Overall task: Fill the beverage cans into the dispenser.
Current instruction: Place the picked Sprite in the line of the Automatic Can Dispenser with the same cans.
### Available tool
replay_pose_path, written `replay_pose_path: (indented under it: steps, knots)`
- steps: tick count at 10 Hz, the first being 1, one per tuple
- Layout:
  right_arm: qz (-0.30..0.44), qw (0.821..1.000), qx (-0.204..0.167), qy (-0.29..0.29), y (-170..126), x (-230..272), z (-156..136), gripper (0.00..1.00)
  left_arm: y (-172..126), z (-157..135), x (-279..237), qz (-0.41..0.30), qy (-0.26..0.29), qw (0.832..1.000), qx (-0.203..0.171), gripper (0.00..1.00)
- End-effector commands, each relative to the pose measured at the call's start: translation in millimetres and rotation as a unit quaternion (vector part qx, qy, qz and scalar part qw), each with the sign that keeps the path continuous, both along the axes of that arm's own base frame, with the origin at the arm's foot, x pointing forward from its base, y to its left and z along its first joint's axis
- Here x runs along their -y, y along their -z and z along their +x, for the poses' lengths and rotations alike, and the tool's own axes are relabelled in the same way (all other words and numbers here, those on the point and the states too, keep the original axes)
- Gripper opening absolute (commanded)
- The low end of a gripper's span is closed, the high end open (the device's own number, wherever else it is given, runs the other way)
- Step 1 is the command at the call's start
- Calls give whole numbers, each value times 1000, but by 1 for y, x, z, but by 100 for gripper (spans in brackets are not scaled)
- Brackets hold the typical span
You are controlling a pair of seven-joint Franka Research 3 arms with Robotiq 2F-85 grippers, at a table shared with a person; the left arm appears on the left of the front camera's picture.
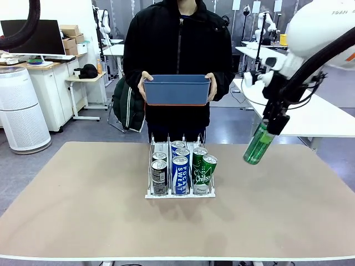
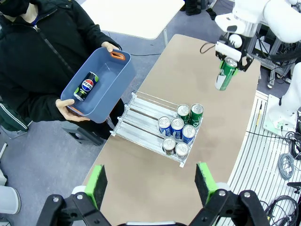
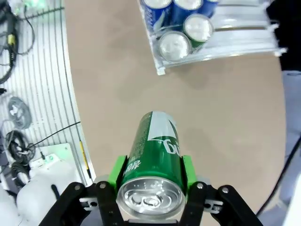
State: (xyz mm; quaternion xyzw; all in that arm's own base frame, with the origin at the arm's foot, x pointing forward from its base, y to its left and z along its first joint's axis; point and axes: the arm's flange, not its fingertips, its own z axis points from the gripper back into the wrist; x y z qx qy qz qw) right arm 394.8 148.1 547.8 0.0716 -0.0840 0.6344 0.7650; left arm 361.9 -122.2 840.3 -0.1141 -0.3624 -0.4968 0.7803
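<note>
Held can: a green can (image 1: pixel 258 145) hangs in the air over the right-hand part of the worktop (image 1: pixel 83 210), well apart from the rack. It is tilted, with its lower end swung toward the middle. It is taken near its silver top, which I'd judge leaves the body free to go down into a lane.
Right gripper: the right gripper (image 1: pixel 270 123) is clamped on that can, a green pad on either side just below the rim.
Dispenser: the dispenser (image 1: pixel 151 166) stands mid-worktop, nearer the far edge, with its lanes running from far to near.
Cans already in: there are two dark grey cans (image 1: pixel 159 177) in the left lane, three blue cans (image 1: pixel 180 174) in the middle and two green cans (image 1: pixel 208 169) in the right. All are upright and packed against each other at the near end, so the far ends stay open for loading.
Likely lane: the right one, green with green — a guess only.
Left gripper: the left gripper (image 2: pixel 150 182) has its jaws wide and holds nothing. It sits high above the left end of the worktop, out of the way.
Person: the person (image 1: pixel 177 50) stands at the far edge with both hands on a blue bin (image 1: pixel 177 91), which is held about level. One dark can (image 2: pixel 86 86) lies inside — offered, it seems, for the next pick.
</note>
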Motion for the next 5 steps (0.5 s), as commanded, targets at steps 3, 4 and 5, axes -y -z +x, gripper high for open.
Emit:
replay_pose_path:
  steps: [3,4,5]
  knots:
    - [-7,995,16,-95,27,-42,-1,0,0,-1,0,-5,0,1000,-2,100]
    - [-9,993,6,-117,32,-50,-2,0,0,-1,0,-5,0,1000,-2,100]
    - [-9,991,-10,-130,39,-59,-4,0,0,-1,0,-5,0,1000,-2,100]
